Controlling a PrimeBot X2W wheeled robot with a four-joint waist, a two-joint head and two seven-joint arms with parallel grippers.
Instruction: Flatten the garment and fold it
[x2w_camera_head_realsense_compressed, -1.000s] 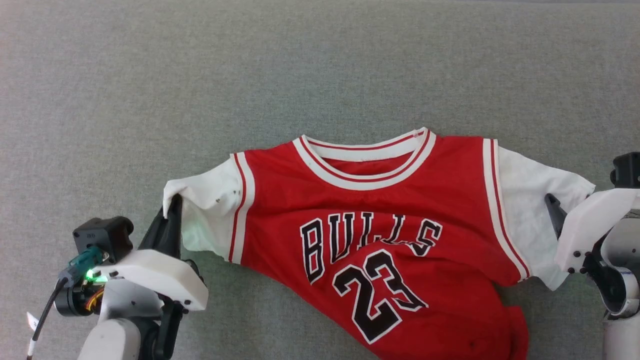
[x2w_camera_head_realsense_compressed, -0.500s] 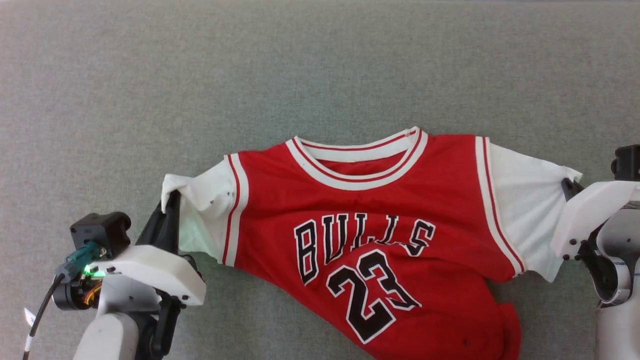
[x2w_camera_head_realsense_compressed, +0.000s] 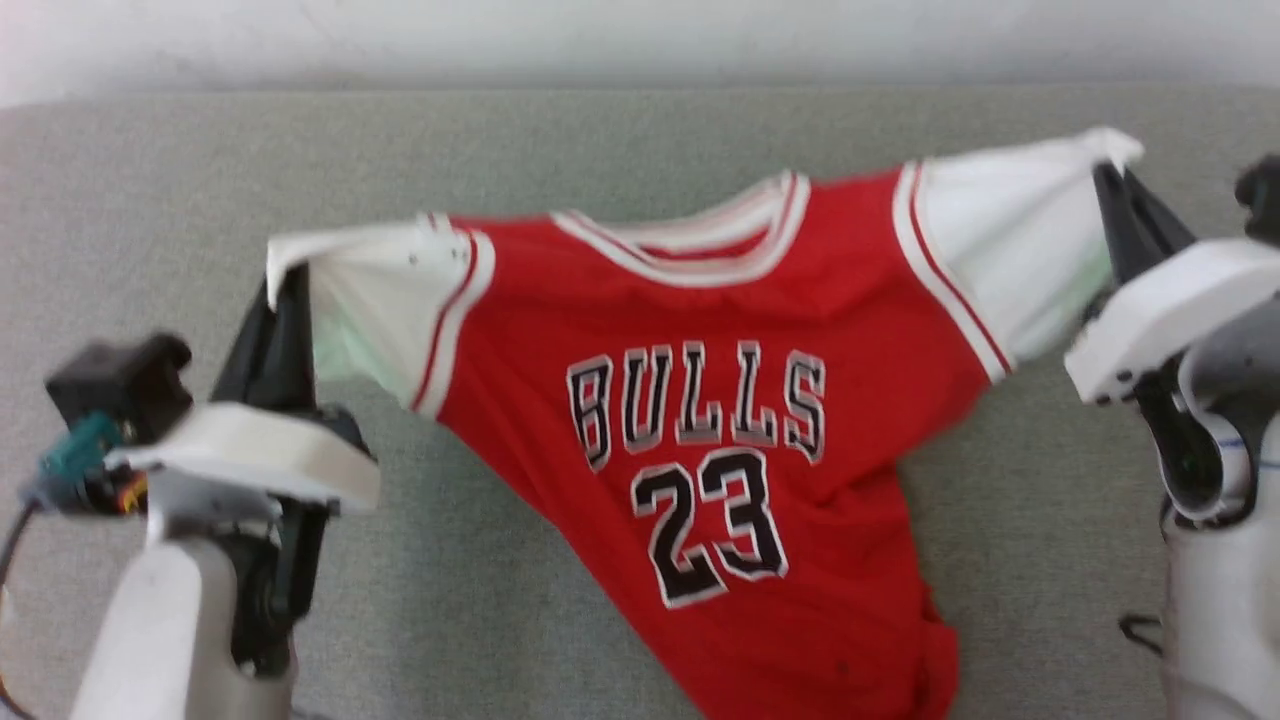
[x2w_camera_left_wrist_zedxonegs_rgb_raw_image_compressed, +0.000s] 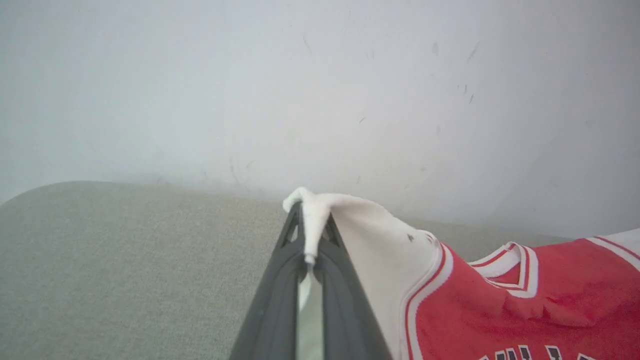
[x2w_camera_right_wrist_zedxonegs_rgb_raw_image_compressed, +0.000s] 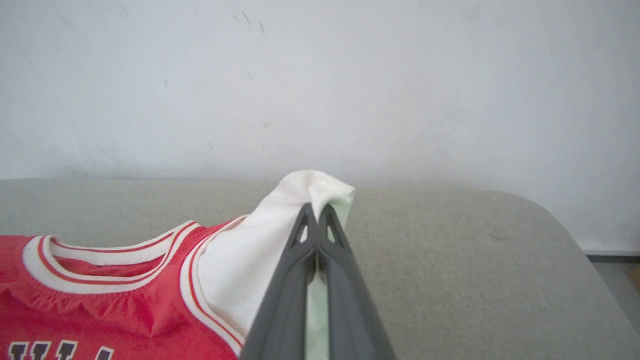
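Head view: garment (x2w_camera_head_realsense_compressed: 860, 330) stretched between left gripper (x2w_camera_head_realsense_compressed: 290, 278) and right gripper (x2w_camera_head_realsense_compressed: 1106, 178), both clamped on its outer ends.

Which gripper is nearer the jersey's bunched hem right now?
Right. The right gripper, shut on one white sleeve, is up-view and slightly right of the bunched hem. The left gripper pinches the other sleeve, far across the garment.

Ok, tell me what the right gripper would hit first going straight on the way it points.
Apart from the sleeve it grips, the right gripper aims over the grey surface at the wall. Likely the wall comes first, though depth is unclear.
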